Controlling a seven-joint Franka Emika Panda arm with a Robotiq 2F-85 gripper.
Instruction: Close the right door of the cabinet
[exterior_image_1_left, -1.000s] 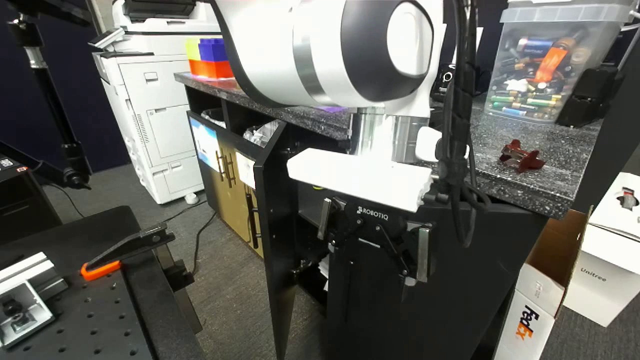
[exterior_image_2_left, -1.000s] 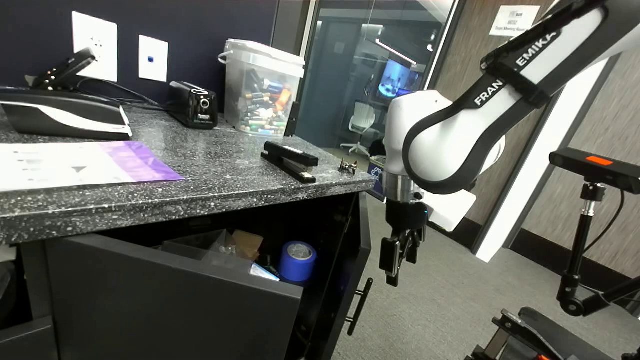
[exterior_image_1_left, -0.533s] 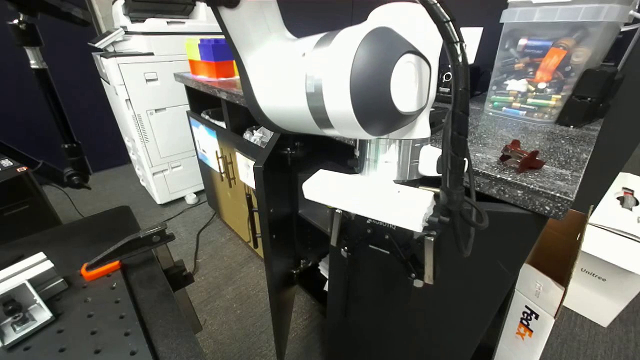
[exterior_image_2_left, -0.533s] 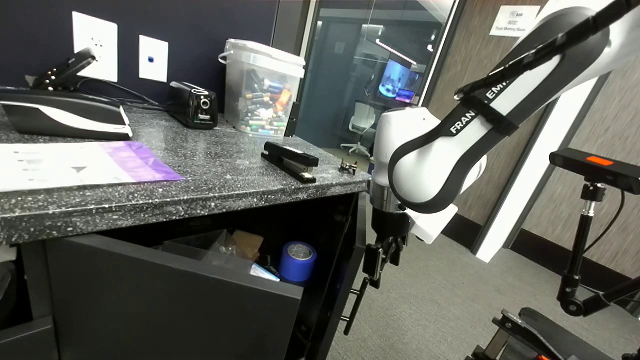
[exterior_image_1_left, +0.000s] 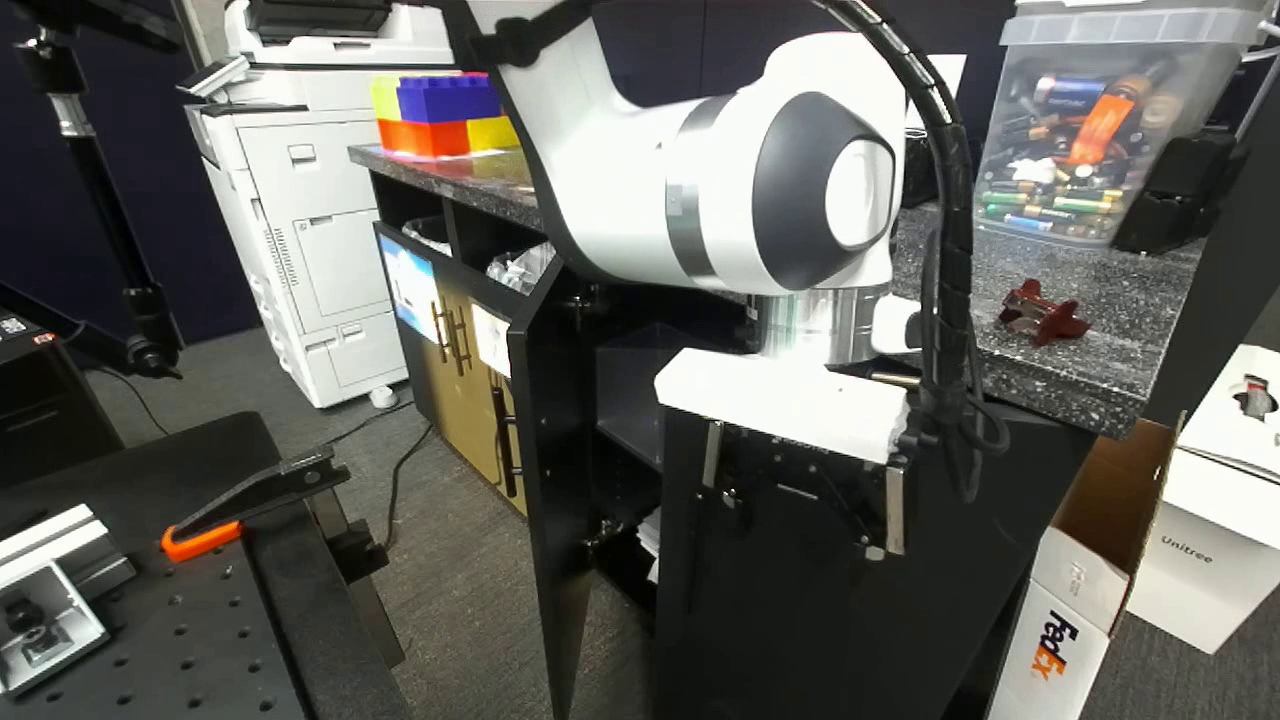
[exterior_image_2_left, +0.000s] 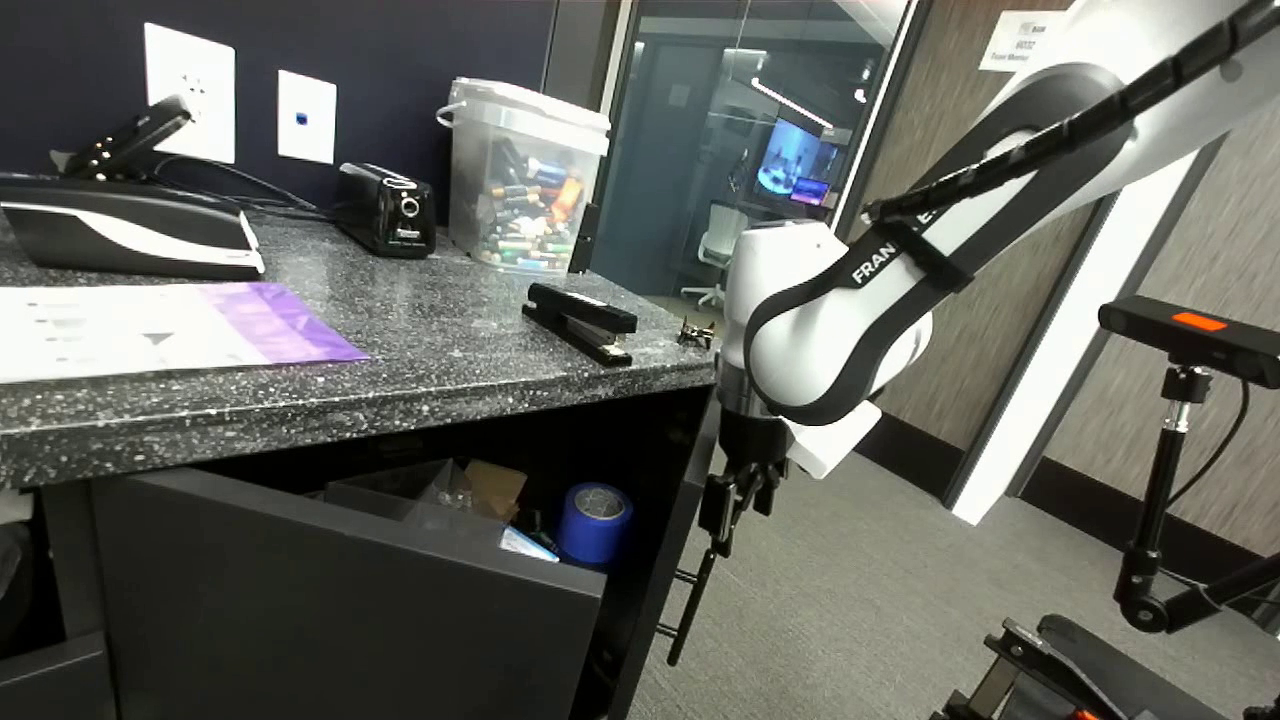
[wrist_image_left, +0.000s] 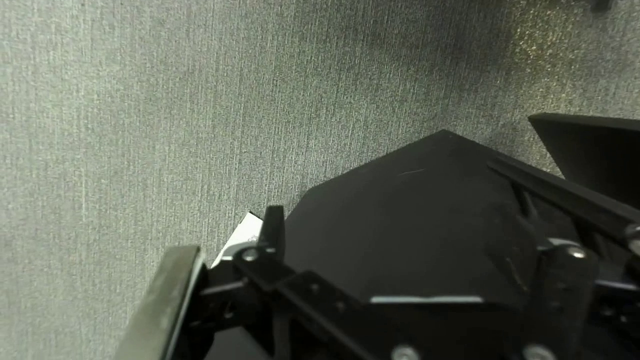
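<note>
The black cabinet has a speckled granite top, which shows in both exterior views (exterior_image_1_left: 1060, 370) (exterior_image_2_left: 430, 370). Its right door, a large black panel, stands open in both exterior views (exterior_image_1_left: 850, 630) (exterior_image_2_left: 650, 600) and fills the middle of the wrist view (wrist_image_left: 390, 215). The door's bar handle shows in an exterior view (exterior_image_2_left: 690, 610) and at the right of the wrist view (wrist_image_left: 560, 192). My gripper is open and empty, fingers wide apart, pointing down by the door's outer face in both exterior views (exterior_image_1_left: 803, 505) (exterior_image_2_left: 735, 505). Contact with the door cannot be seen clearly.
The other black door (exterior_image_1_left: 550, 480) also stands open, its face showing in an exterior view (exterior_image_2_left: 340, 600). Blue tape (exterior_image_2_left: 595, 520) lies inside. A stapler (exterior_image_2_left: 580, 320) and battery tub (exterior_image_2_left: 525, 180) stand on top. A cardboard box (exterior_image_1_left: 1060, 620), black table (exterior_image_1_left: 180, 600) and camera stand (exterior_image_2_left: 1150, 540) stand nearby.
My arm has lowered and moved towards the cabinet, to the left where the door handle shows. The right door and its handle have swung slightly inward over the last half second. The gripper stays open.
</note>
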